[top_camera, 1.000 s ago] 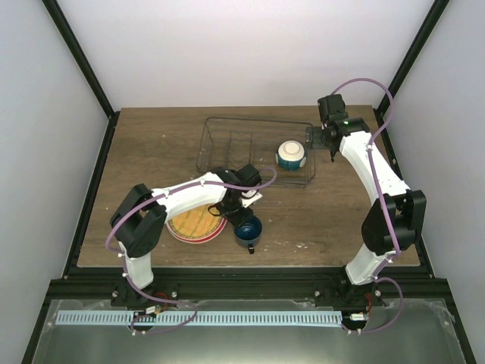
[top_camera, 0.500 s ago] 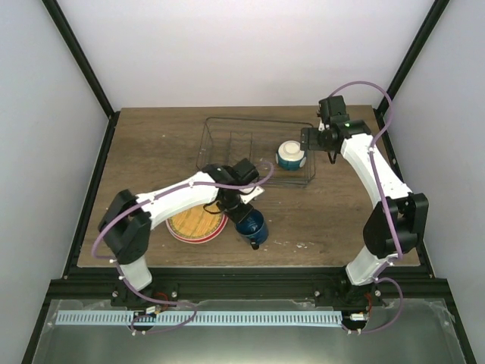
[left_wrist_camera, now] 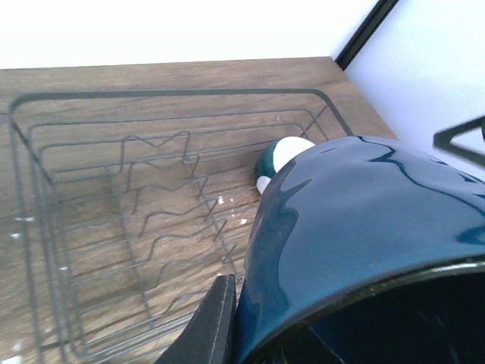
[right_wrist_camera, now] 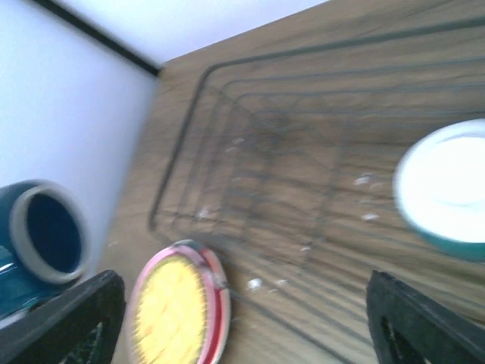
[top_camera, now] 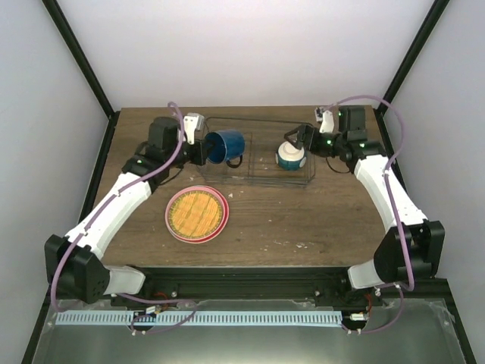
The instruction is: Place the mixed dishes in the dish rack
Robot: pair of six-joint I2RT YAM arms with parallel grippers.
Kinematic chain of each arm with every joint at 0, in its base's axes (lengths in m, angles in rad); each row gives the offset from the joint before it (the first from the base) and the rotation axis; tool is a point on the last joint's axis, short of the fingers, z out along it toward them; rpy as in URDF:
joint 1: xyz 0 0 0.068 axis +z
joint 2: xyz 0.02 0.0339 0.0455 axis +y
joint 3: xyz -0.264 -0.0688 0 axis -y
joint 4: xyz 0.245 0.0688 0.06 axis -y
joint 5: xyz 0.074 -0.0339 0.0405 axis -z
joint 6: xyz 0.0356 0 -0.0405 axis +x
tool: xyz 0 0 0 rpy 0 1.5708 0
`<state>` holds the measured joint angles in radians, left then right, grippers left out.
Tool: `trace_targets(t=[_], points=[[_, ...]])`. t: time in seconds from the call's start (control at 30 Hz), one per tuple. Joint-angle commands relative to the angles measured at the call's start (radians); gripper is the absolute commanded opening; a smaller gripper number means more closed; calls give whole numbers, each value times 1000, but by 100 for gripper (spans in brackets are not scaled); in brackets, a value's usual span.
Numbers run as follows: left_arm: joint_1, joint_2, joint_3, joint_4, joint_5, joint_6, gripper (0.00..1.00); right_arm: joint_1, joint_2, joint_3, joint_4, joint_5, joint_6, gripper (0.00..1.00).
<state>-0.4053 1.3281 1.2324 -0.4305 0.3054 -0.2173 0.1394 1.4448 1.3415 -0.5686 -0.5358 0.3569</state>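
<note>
The dark blue mug [top_camera: 225, 146] hangs on its side over the left end of the dish rack [top_camera: 261, 179], with my left gripper [top_camera: 203, 145] shut on its rim. In the left wrist view the mug [left_wrist_camera: 364, 227] fills the lower right, one finger [left_wrist_camera: 216, 326] pressed against it. The cream bowl with teal outside [top_camera: 290, 156] sits in the rack's right end. My right gripper [top_camera: 297, 139] hovers just above it, open, nothing between its fingers [right_wrist_camera: 424, 326]. The orange-yellow woven plate [top_camera: 197, 213] lies on the pink plate [top_camera: 173, 227] on the table.
The dish rack [left_wrist_camera: 76, 227] has wavy inner dividers [left_wrist_camera: 159, 144] and stands at the back middle of the wooden table [top_camera: 318, 227]. Black frame posts [top_camera: 79, 68] rise at both back corners. White walls close in the sides.
My left arm has lifted the mug from the table beside the plates and swung it back over the rack's left end. My right gripper has moved left, over the bowl.
</note>
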Motion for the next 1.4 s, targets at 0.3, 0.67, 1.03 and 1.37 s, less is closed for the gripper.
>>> trace_targets(t=[0.3,0.67,1.03,1.37], points=[[-17,-12,-267,714,123,-238,0,28,-84,-354,677,-598,493,79],[-17,15,-361,943,123,-244,0,122,-38,-416,968,-647,723,76],[-19,82,-362,1043,150,-297,0,203,76,-377,1119,-641,801,72],[-38,120,-370,1055,158,-291,0,230,131,-341,1239,-644,867,62]])
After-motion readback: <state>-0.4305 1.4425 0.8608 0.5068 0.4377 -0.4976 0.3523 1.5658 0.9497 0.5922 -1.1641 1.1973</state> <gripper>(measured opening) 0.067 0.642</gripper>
